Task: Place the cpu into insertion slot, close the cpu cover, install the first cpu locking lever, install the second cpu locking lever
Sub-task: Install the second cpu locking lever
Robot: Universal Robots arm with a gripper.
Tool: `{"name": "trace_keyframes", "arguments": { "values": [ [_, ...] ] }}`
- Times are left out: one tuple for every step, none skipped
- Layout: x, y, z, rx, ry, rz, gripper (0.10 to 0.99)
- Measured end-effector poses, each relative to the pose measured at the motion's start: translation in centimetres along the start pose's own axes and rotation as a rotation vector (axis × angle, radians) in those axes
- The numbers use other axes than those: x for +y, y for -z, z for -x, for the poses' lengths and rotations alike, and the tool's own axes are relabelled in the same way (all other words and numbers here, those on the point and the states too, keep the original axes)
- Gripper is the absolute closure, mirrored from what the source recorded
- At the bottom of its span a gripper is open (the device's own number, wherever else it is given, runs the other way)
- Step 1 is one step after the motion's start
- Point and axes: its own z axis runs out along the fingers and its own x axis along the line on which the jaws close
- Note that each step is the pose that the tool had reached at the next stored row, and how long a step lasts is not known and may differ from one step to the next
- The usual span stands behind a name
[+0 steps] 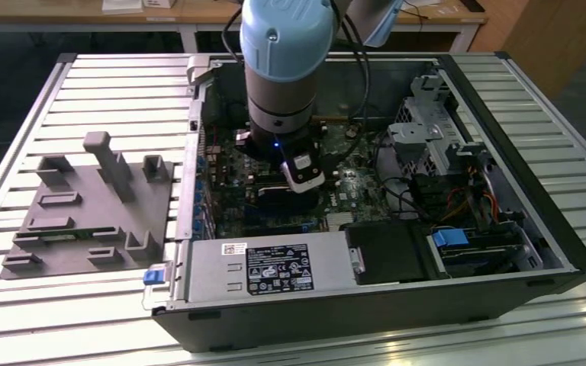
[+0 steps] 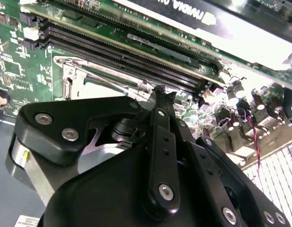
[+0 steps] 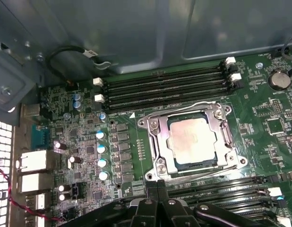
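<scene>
The cpu (image 3: 191, 142) is seated in the insertion slot (image 3: 195, 164) near the middle of the motherboard (image 3: 269, 127), with the cpu cover (image 3: 158, 142) lying over it. The gripper (image 3: 158, 185) is held with jaws clenched together on nothing, its tips at the slot's edge beside 1 locking lever (image 3: 202, 173). A steady downward press, kept clear of board parts, is judged best. A printed label (image 1: 278, 267) is carried on the power supply (image 1: 211, 271); its wording is left unread.
</scene>
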Motion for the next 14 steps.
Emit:
{"name": "trace_keyframes", "arguments": {
  "values": [
    [0.04, 0.1, 0.0, 0.0, 0.0, 0.0, 0.984],
    [0.07, 0.17, -0.01, 0.0001, 0.0, 0.0, 0.984],
    [0.09, 0.2, -0.01, 0.0001, 0.0, 0.0, 0.984],
    [0.09, 0.19, -0.01, 0.0, 0.0, 0.0, 0.984],
    [0.1, 0.19, -0.01, 0.0, 0.0, 0.0, 0.984],
    [0.12, 0.19, -0.02, 0.0001, 0.0, 0.0, 0.984],
    [0.15, 0.19, -0.01, 0.0001, 0.0, 0.0, 0.984],
    [0.18, 0.18, -0.01, 0.0002, 0.0, 0.0, 0.984],
    [0.2, 0.17, 0.02, 0.0008, 0.001, 0.001, 0.984],
    [0.22, 0.16, 0.07, 0.0018, 0.003, 0.003, 0.984],
    [0.25, 0.15, 0.18, 0.0026, 0.006, 0.003, 0.984],
    [0.29, 0.14, 0.32, 0.0032, 0.007, 0.003, 0.984],
    [0.32, 0.13, 0.49, 0.0036, 0.008, 0.003, 0.984],
    [0.34, 0.12, 0.63, 0.0039, 0.009, 0.003, 0.984]
  ]
}}
